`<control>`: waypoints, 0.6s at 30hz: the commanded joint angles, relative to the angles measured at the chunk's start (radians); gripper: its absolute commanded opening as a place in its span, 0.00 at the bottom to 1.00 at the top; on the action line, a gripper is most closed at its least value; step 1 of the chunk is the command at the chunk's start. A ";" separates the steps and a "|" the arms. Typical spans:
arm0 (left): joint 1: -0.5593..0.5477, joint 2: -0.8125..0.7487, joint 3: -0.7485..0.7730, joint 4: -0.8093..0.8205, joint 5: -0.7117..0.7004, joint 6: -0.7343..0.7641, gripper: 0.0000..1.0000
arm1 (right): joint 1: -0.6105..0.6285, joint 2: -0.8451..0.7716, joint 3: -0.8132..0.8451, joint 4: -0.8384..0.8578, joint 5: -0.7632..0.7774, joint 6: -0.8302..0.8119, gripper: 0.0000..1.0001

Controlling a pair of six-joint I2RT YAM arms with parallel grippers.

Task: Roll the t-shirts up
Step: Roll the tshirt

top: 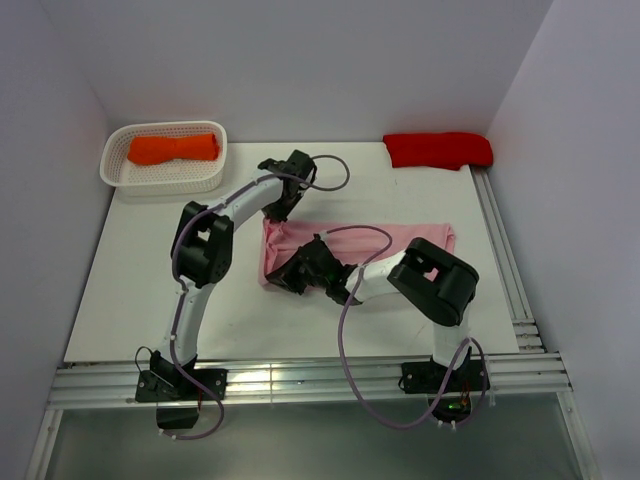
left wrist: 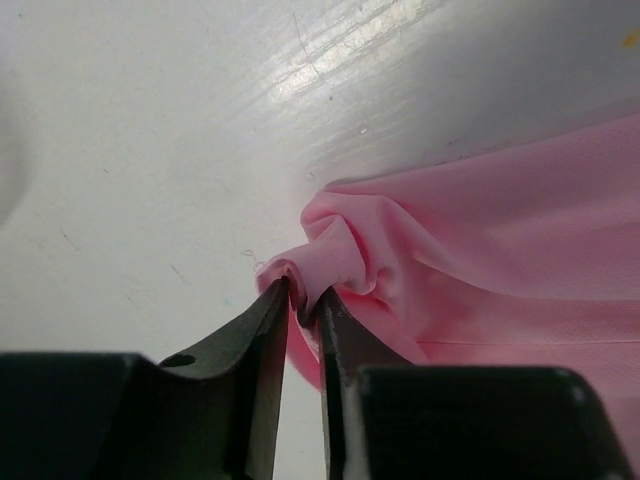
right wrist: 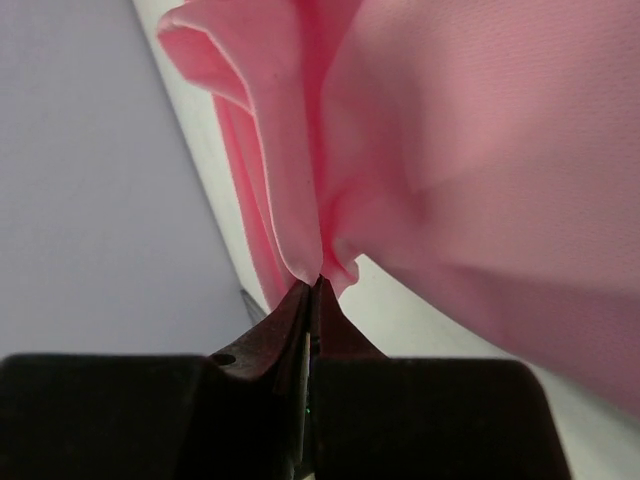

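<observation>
T-shirt (top: 400,238), pink and crumpled, is clamped at folds by left tool (left wrist: 303,295) and right tool (right wrist: 318,283).

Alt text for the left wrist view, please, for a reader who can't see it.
The left gripper has its two dark fingers closed on a bunched corner of the light pink t-shirt. The rest of the shirt spreads right in soft folds over the white table, which is scuffed and fills the upper left of the view.

The light pink t-shirt (top: 425,238), orange t-shirt (top: 172,149) and red t-shirt (top: 438,150) are plain.
</observation>
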 commanded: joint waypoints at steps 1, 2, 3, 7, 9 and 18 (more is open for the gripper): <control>-0.007 0.008 0.069 -0.014 -0.027 0.017 0.25 | -0.014 -0.009 -0.030 0.126 -0.022 0.045 0.01; -0.008 0.006 0.075 -0.018 -0.024 0.019 0.29 | -0.017 -0.004 -0.036 0.140 -0.027 0.051 0.01; -0.010 0.008 0.086 -0.023 -0.022 0.019 0.31 | -0.018 -0.003 -0.048 0.165 -0.032 0.057 0.01; -0.012 0.000 0.113 -0.032 0.009 0.024 0.40 | -0.032 0.012 -0.080 0.228 -0.041 0.091 0.01; -0.010 -0.012 0.124 -0.029 0.027 0.027 0.43 | -0.037 0.014 -0.094 0.246 -0.041 0.098 0.01; -0.007 -0.064 0.228 -0.093 0.154 0.034 0.61 | -0.057 0.016 -0.168 0.346 -0.030 0.144 0.00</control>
